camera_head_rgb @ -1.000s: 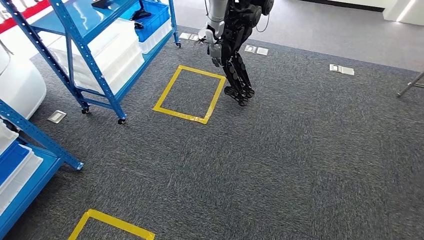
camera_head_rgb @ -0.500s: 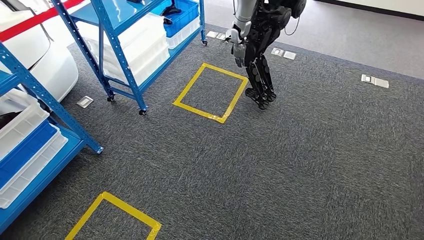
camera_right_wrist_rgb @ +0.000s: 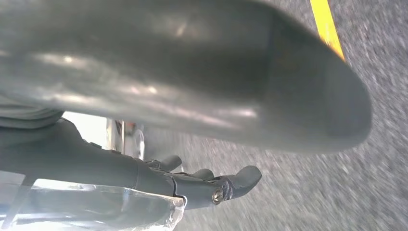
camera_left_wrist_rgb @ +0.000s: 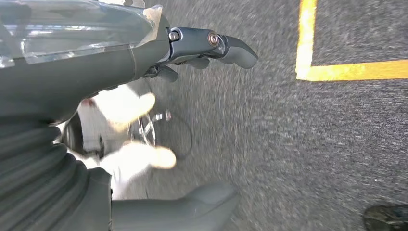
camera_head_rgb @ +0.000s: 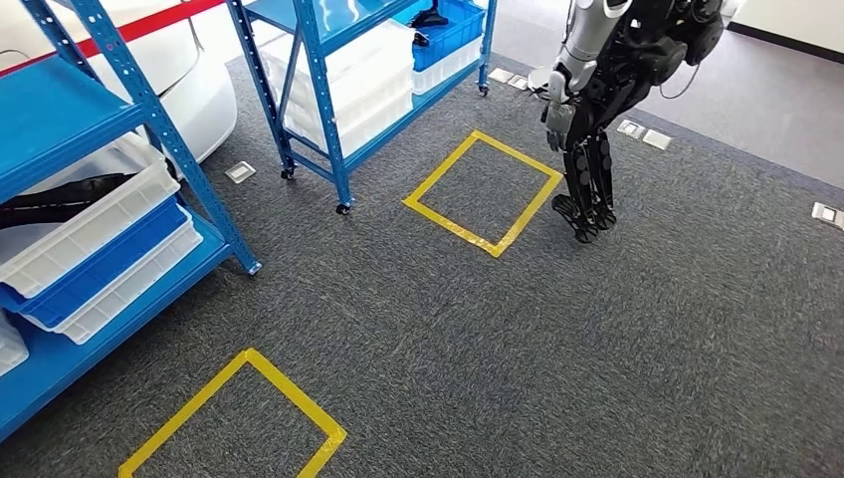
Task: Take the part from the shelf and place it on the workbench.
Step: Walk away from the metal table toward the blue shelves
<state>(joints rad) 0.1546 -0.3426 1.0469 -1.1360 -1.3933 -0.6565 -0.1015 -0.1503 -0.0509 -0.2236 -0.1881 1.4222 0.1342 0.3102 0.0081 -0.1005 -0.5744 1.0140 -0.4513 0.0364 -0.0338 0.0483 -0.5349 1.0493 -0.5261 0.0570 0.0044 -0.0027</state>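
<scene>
Robotics test hall or workshop. Grey carpet floor (camera_head_rgb: pixel 597 339) marked with yellow tape squares (camera_head_rgb: pixel 485 191); blue steel racks (camera_head_rgb: pixel 318 90) on castors at left, holding white bins (camera_head_rgb: pixel 95 224) and blue bins (camera_head_rgb: pixel 448 22); a second humanoid robot (camera_head_rgb: pixel 602 100) standing at far right; floor sockets (camera_head_rgb: pixel 239 171) set in the carpet.

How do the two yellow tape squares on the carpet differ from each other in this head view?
The far yellow square shows whole, all four sides closed; the near yellow square is cut off by the picture's lower edge. The far square lies beside the far blue shelf, with another robot standing at its right side; the near one lies by the near blue shelf. Both are yellow tape outlines on grey carpet.
</scene>
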